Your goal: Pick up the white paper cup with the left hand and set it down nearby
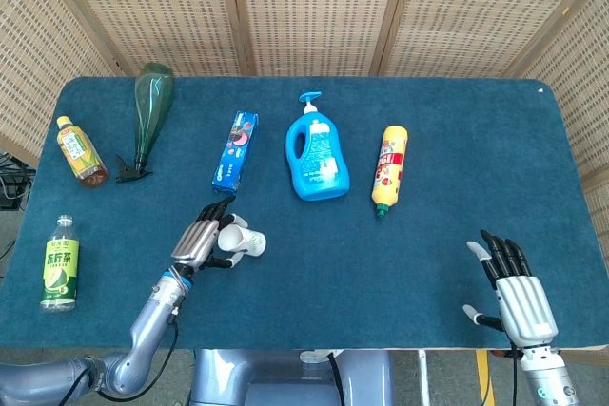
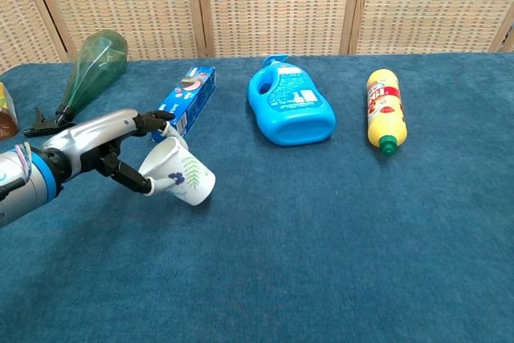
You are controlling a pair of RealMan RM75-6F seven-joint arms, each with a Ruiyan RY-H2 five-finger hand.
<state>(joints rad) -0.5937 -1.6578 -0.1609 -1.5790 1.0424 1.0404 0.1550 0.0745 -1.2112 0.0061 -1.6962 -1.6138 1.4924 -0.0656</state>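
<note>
Woven screens back the blue-carpeted bench. On it lie a blue detergent jug and a biscuit box. At the box's 6 o'clock, the left robot hand grips the white paper cup, tilted, seemingly off the cloth: picked up, not yet set down. At 5 o'clock above the bench, the right robot hand hovers empty, fingers spread.

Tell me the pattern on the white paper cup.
Green leaf sprig with a dark blue flower on the white paper cup; clearest in the chest view.
</note>
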